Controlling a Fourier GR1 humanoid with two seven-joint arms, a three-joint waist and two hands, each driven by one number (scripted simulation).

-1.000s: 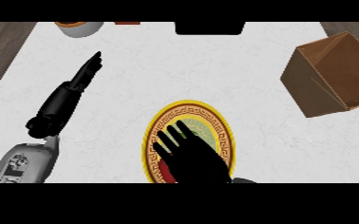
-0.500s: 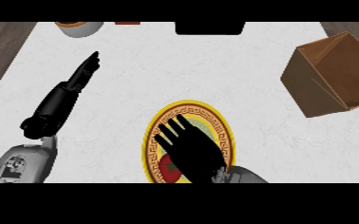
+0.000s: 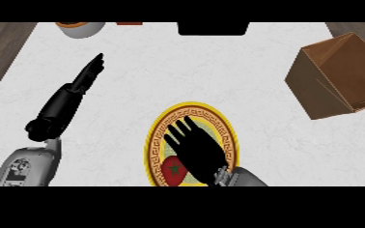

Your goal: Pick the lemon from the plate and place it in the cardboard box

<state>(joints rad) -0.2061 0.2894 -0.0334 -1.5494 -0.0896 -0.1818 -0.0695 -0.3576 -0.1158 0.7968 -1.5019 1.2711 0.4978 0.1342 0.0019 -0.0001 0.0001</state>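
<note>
No readable text, label or number shows anywhere.

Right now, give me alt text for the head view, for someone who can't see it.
The robot's right hand, fingers straight, is spread over a gold-rimmed plate on a white counter, hiding any lemon. A cardboard box sits at upper right; the left hand rests open at left.

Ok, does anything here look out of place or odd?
Yes: the lemon is not visible on the round yellow-rimmed plate. The open right hand covers the middle, so it may be hidden. The brown cardboard box sits tilted at the counter's right edge.
</note>
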